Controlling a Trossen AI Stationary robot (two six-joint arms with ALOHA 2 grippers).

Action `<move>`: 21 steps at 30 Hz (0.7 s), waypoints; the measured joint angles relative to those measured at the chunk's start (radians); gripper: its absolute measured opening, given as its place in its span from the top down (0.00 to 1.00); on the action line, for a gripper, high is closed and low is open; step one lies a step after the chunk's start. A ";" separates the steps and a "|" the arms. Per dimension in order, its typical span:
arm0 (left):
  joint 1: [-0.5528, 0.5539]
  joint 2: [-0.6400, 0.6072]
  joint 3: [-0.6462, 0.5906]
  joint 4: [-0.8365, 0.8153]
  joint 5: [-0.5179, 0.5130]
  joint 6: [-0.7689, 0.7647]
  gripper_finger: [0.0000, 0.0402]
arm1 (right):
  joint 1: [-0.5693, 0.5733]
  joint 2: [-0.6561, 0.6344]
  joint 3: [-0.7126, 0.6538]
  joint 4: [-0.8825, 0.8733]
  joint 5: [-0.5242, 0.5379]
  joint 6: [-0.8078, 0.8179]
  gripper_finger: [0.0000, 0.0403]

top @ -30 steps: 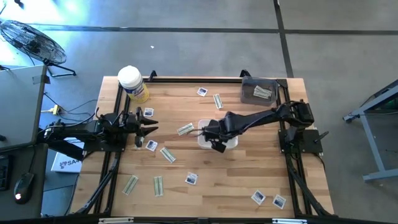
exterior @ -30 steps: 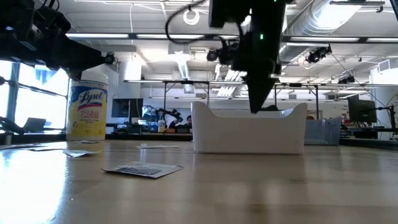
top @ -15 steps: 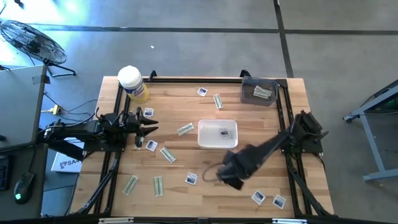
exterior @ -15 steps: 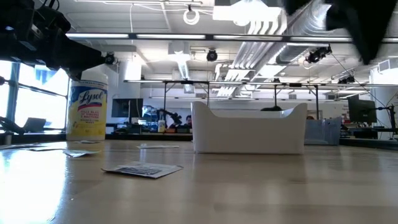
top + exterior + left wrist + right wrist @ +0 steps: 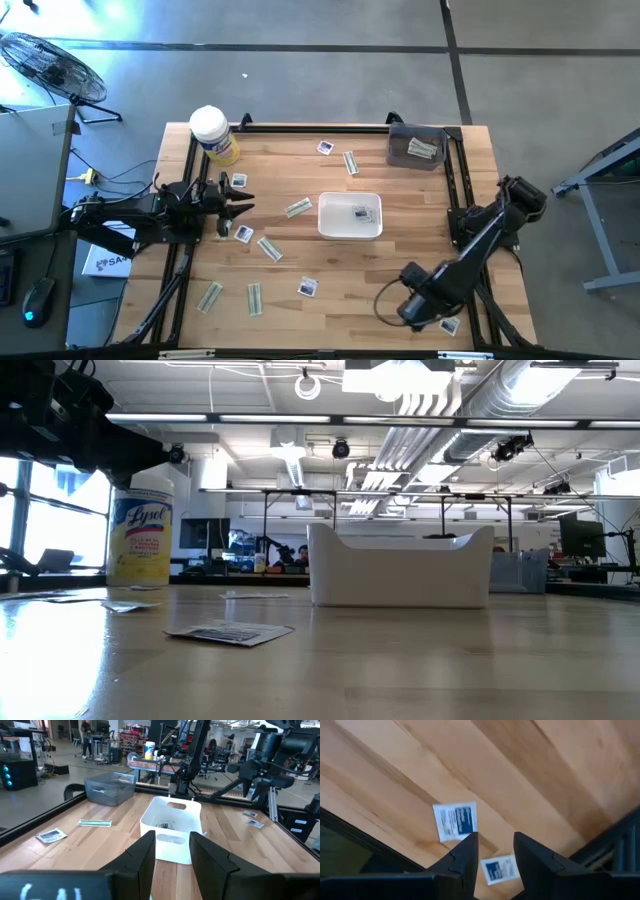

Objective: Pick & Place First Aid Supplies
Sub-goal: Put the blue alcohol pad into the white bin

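Note:
Small square white packets with blue print and narrow pale strips lie flat on the wooden table [image 5: 330, 260]. My right gripper [image 5: 415, 308] is open near the table's near right corner. In the right wrist view its fingers [image 5: 466, 856] hang above two square packets [image 5: 455, 821] [image 5: 501, 868] without touching them. One of these packets [image 5: 448, 323] shows beside the gripper in the high view. The white tray [image 5: 350, 215] stands mid-table with one packet [image 5: 360, 213] inside. My left gripper [image 5: 240, 207] waits open at the table's left side, pointing at the tray [image 5: 170, 827].
A yellow canister [image 5: 213, 135] with a white lid stands at the far left corner. A grey bin [image 5: 417, 147] holding strips sits at the far right. Loose packets [image 5: 307, 287] and strips [image 5: 254, 298] lie left of centre and near the far edge [image 5: 349, 162]. Black rails frame the table.
My right gripper has swung from over the white tray toward the table's near right corner and now hangs over two square packets. A packet shows in the tray where the gripper was. The left arm has kept still.

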 joint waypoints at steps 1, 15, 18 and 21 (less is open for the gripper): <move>0.000 0.000 0.000 0.000 0.000 0.000 0.70 | 0.018 -0.006 -0.013 0.001 -0.001 0.041 0.70; 0.000 0.000 0.000 0.000 -0.001 0.000 0.70 | 0.093 -0.008 -0.262 0.364 -0.035 0.183 0.66; 0.000 0.000 0.000 0.000 -0.001 0.000 0.70 | 0.090 -0.008 -0.312 0.492 -0.028 0.178 0.67; 0.000 0.000 0.000 0.000 -0.001 0.000 0.70 | 0.086 -0.005 -0.331 0.547 -0.016 0.147 0.68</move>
